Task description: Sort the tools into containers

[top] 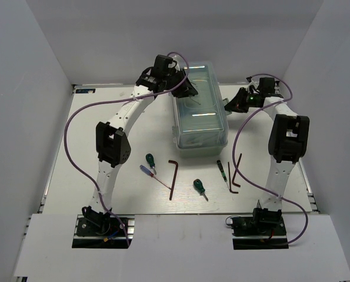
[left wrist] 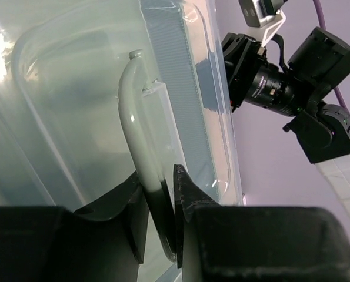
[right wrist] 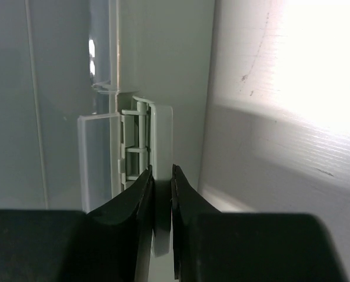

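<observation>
Tools (top: 199, 186) lay outside; our left gripper (left wrist: 158, 179) pinched the mint-green plastic toolbox's (top: 201, 111) curved handle (left wrist: 130, 106), our right gripper (right wrist: 161, 173) its side latch (right wrist: 160, 129), presumably to open it.

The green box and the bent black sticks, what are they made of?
The toolbox looks like smooth, shiny plastic: pale mint green, with a see-through lid catching the lights. The hex keys look like dark metal, thin with a sharp bend, but they are too small to be sure.
</observation>
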Action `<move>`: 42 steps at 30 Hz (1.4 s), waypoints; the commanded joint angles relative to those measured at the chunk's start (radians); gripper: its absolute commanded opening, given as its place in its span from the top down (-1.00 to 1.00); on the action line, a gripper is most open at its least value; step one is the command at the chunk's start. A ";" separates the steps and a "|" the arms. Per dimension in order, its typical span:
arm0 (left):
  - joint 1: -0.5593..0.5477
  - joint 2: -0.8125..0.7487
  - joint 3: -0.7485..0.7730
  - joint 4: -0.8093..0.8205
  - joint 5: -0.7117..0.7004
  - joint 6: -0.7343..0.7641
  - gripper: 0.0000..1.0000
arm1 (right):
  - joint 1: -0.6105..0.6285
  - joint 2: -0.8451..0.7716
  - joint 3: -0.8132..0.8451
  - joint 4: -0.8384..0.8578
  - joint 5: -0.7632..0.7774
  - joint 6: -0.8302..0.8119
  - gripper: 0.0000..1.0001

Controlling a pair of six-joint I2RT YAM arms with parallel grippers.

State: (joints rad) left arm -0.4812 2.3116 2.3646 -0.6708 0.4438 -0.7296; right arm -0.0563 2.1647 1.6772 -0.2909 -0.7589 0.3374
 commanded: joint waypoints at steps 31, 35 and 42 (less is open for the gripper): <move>0.546 -0.380 -0.377 -0.203 -0.203 0.148 -0.53 | -0.132 -0.218 -0.050 -0.152 0.142 -0.265 -0.78; 0.584 -0.480 -0.439 -0.236 -0.278 0.200 -0.41 | -0.132 -0.328 -0.167 -0.334 0.237 -0.565 0.00; 0.511 -0.754 -0.801 -0.130 -0.199 0.231 0.99 | -0.082 -0.571 -0.559 -0.493 0.351 -0.664 0.76</move>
State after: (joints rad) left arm 0.0807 1.6768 1.6581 -0.8421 0.1955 -0.5289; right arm -0.1646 1.6245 1.2163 -0.6430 -0.4793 -0.2420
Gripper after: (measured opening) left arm 0.036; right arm 0.110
